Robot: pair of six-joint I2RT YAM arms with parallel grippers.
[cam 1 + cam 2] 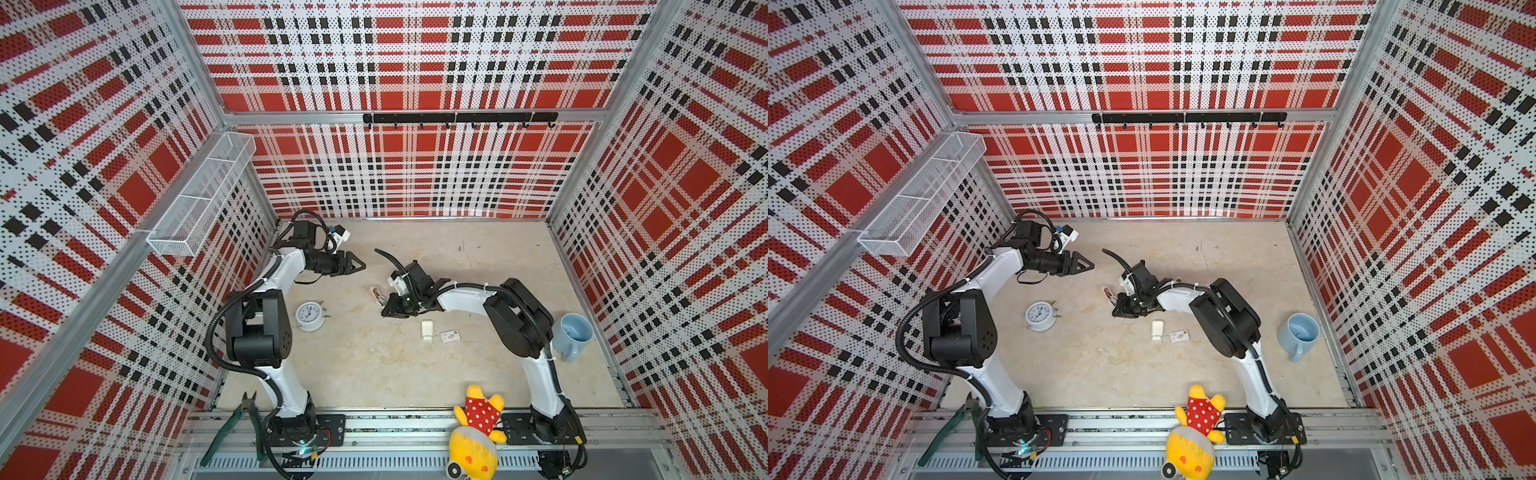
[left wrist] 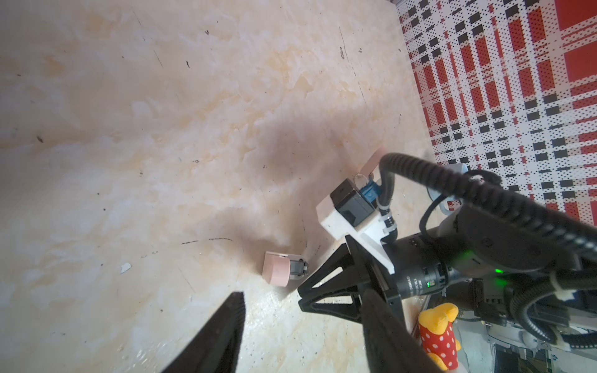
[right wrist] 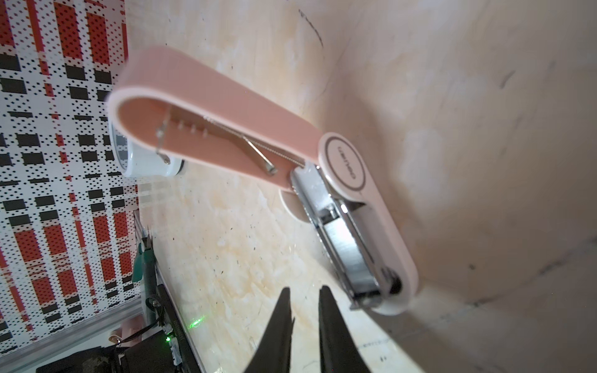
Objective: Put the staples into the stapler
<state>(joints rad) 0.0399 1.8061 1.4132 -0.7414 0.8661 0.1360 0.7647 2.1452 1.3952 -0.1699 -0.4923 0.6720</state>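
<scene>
The pink and white stapler [image 3: 365, 206] lies open on the table, its pink lid [image 3: 206, 106] swung up. A silvery-grey strip of staples [image 3: 342, 240] sits in its chrome channel. In both top views the stapler [image 1: 377, 294] [image 1: 1109, 293] is just beyond my right gripper [image 1: 384, 311] [image 1: 1115, 311]. The right gripper [image 3: 305, 290] hovers beside the stapler's front end, its jaws a narrow gap apart with nothing between them. My left gripper [image 1: 362, 266] [image 2: 303, 295] hangs raised to the stapler's left, open and empty. The stapler [image 2: 276, 273] shows end-on in the left wrist view.
A small white box [image 1: 427, 330] and a printed card piece [image 1: 450, 336] lie near the right arm. A white alarm clock [image 1: 309, 316] stands left of centre and a blue mug [image 1: 575, 332] at the right. A yellow plush toy [image 1: 478, 432] and green pliers [image 1: 237, 424] lie at the front rail.
</scene>
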